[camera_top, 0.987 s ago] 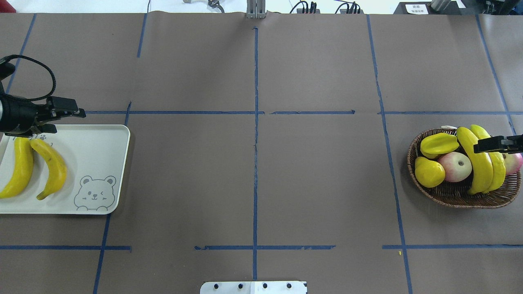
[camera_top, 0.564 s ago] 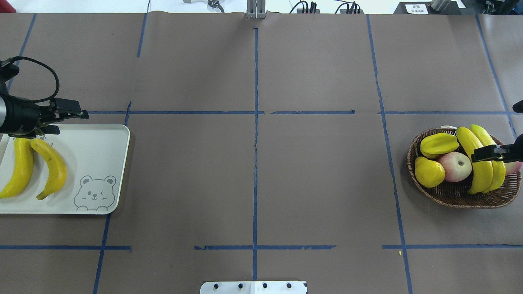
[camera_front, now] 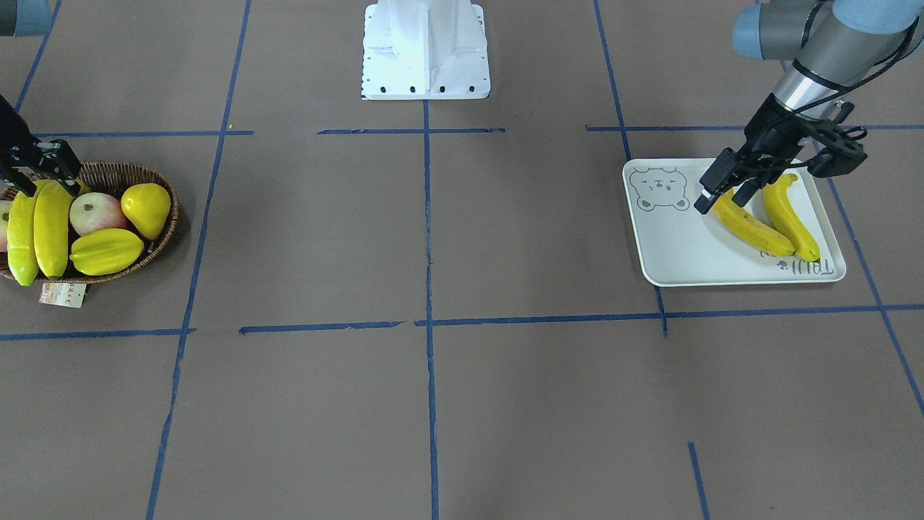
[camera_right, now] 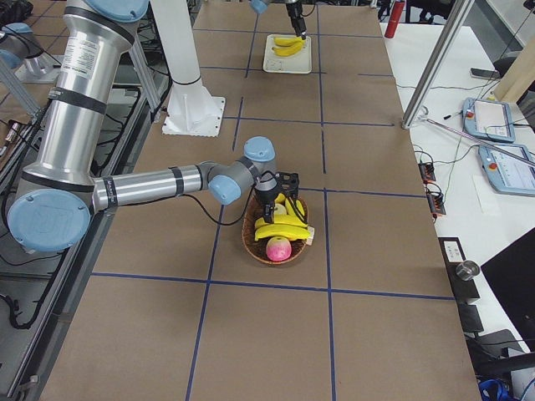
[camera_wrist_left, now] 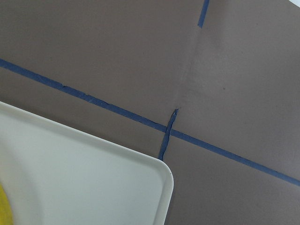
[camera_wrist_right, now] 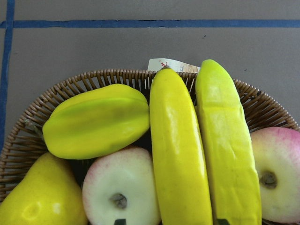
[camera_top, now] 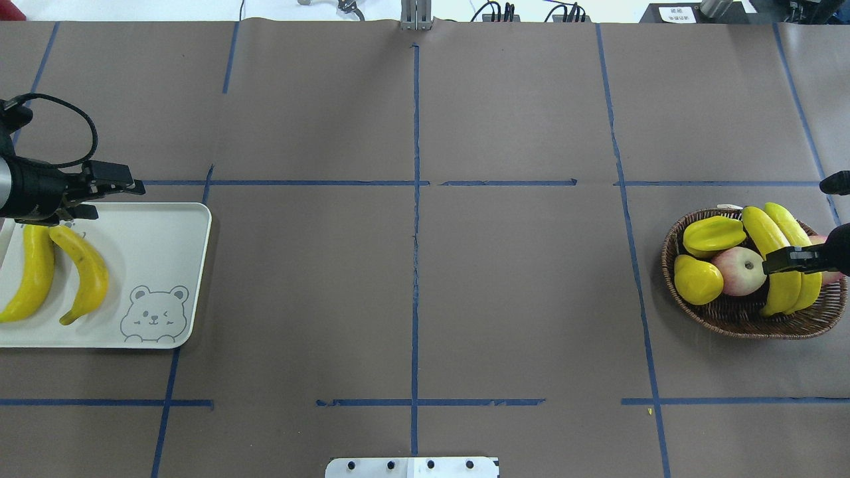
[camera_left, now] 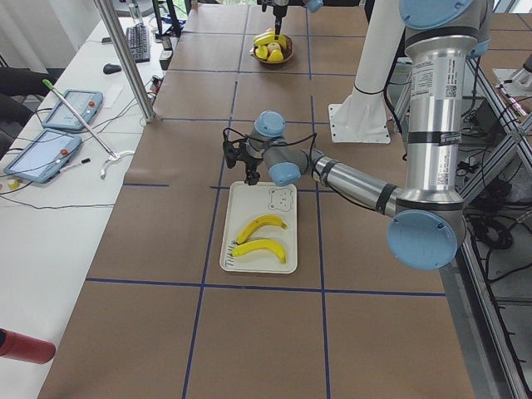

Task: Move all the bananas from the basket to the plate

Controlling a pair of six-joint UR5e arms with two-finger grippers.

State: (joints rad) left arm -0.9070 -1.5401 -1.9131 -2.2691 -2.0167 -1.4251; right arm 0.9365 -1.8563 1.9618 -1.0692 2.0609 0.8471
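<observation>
Two yellow bananas (camera_top: pixel 770 245) (camera_top: pixel 790 229) lie side by side in the wicker basket (camera_top: pixel 730 322) at the right. In the right wrist view they are long and upright, one (camera_wrist_right: pixel 180 154) beside the other (camera_wrist_right: pixel 227 150). My right gripper (camera_top: pixel 773 262) is open just above them, its fingertips either side of the left banana. Two more bananas (camera_top: pixel 30 279) (camera_top: pixel 83 279) lie on the white bear plate (camera_top: pixel 166 232) at the left. My left gripper (camera_top: pixel 118 199) is open and empty over the plate's far edge. It also shows in the front view (camera_front: pixel 719 206).
The basket also holds a ridged starfruit (camera_top: pixel 714 236), a yellow pear (camera_top: pixel 697 279) and two pink apples (camera_top: pixel 740 271) (camera_top: pixel 833 272). A paper tag (camera_front: pixel 61 295) hangs from the basket. Blue tape lines cross the brown table. The robot base (camera_front: pixel 426 50) stands at mid-table.
My right gripper has come down over the basket bananas and towards the robot's side of them. My left gripper has barely moved.
</observation>
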